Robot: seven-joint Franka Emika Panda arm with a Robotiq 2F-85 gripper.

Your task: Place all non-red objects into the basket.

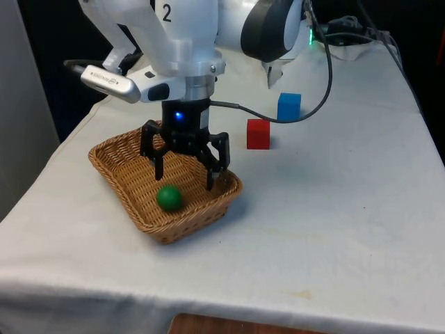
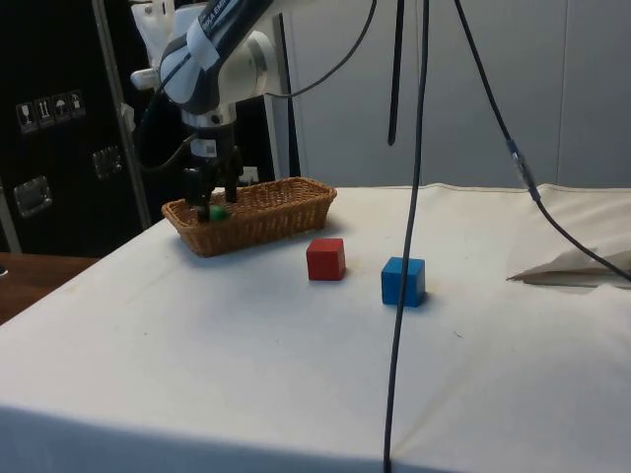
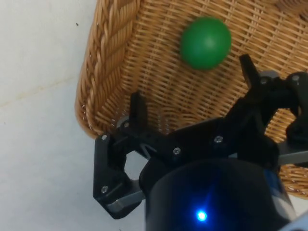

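One ball, two cubes and one basket make up our count. The green ball (image 1: pixel 169 197) lies loose in the wicker basket (image 1: pixel 115 175), and our gripper (image 1: pixel 185 174) hangs over it, jaws spread and empty. The blue cube (image 1: pixel 288 106) sits on the cloth, just beside the red cube (image 1: pixel 258 133). Reaching for blue, we risk nudging red or clipping the basket's rim.
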